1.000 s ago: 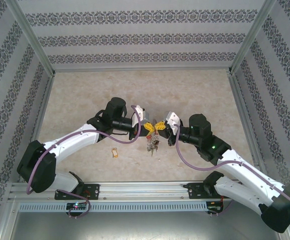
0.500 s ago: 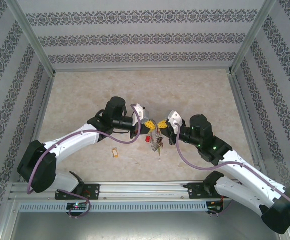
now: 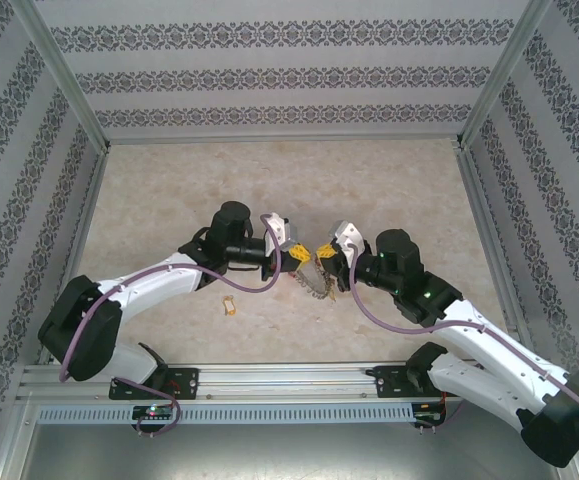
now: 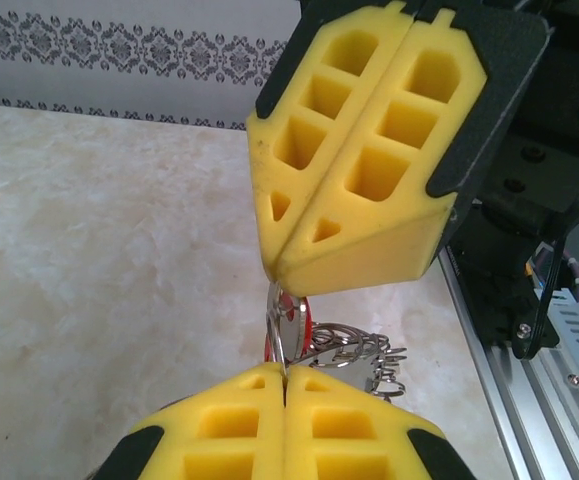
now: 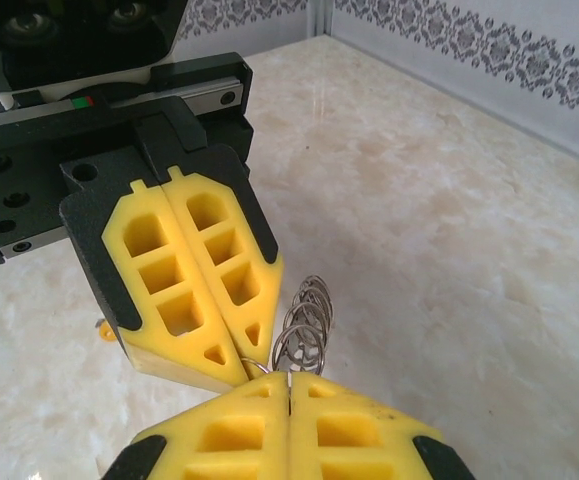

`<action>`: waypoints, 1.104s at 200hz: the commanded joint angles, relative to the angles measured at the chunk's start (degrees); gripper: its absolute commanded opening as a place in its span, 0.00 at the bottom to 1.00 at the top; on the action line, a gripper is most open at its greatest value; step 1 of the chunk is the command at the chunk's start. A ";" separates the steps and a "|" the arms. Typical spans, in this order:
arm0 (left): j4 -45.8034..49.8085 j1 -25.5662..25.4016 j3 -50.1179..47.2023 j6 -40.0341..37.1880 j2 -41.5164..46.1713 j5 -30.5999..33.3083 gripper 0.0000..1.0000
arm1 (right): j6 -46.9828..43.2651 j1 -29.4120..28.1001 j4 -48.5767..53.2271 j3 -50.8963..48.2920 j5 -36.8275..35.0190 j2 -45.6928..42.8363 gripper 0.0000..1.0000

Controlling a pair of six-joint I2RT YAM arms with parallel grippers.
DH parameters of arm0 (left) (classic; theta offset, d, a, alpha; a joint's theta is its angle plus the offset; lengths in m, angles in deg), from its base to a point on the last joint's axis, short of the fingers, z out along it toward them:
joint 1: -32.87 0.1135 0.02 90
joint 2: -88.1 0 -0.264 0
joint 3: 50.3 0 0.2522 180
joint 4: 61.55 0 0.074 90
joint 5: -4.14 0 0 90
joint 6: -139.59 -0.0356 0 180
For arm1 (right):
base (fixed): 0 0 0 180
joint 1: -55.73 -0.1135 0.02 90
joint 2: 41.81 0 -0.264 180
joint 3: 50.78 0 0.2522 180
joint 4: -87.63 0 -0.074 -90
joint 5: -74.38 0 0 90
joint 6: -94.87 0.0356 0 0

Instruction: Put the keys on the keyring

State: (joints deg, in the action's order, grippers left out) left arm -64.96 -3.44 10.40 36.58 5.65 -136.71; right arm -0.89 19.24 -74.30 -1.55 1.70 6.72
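Note:
The keyring (image 3: 316, 283), a metal ring with a bunch of silvery keys and small rings, hangs between my two grippers above the table. My left gripper (image 3: 296, 258) is shut, with the ring's thin wire (image 4: 279, 345) pinched at its fingertips (image 4: 269, 385). My right gripper (image 3: 326, 257) is shut on the ring from the other side, the coils (image 5: 307, 315) just past its tips. A red tag (image 4: 307, 325) shows behind the ring between the two grippers; how it is attached is hidden. One key with a tan-orange tag (image 3: 231, 306) lies loose on the table, left of the grippers.
The table is a pale marble surface (image 3: 389, 190) walled by patterned panels (image 3: 279, 75). An aluminium rail (image 3: 289, 380) with the arm bases runs along the near edge. Open floor lies behind and to both sides of the grippers.
The two grippers have moved a little toward the near edge. The hanging bunch of keys is still between the two grippers. Both stay shut.

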 commanded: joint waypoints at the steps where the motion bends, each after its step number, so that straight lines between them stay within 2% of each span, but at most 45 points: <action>1: -5.63 -0.60 -2.53 2.47 -0.86 0.91 0.00 | -0.01 0.89 -0.22 1.69 -3.23 -0.15 0.00; 115: -20.58 -1.34 -8.88 7.81 -5.36 5.94 0.00 | -2.48 -1.55 3.47 5.43 -3.96 5.44 0.00; 129: -20.62 -1.43 -8.82 7.92 -5.91 5.87 0.08 | -2.74 -1.83 4.10 6.08 -3.92 6.11 0.00; 191: -16.24 -1.39 -6.80 5.01 -5.82 3.94 0.19 | -2.85 -3.24 4.39 6.52 -4.28 7.55 0.00; 221: -13.83 -1.39 -5.76 3.41 -6.05 3.07 0.21 | -2.94 -3.48 4.60 6.72 -4.10 7.81 0.00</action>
State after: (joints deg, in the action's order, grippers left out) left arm -81.28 -4.29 2.55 42.35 0.16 -131.97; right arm -3.03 16.44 -68.48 2.65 -1.90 14.41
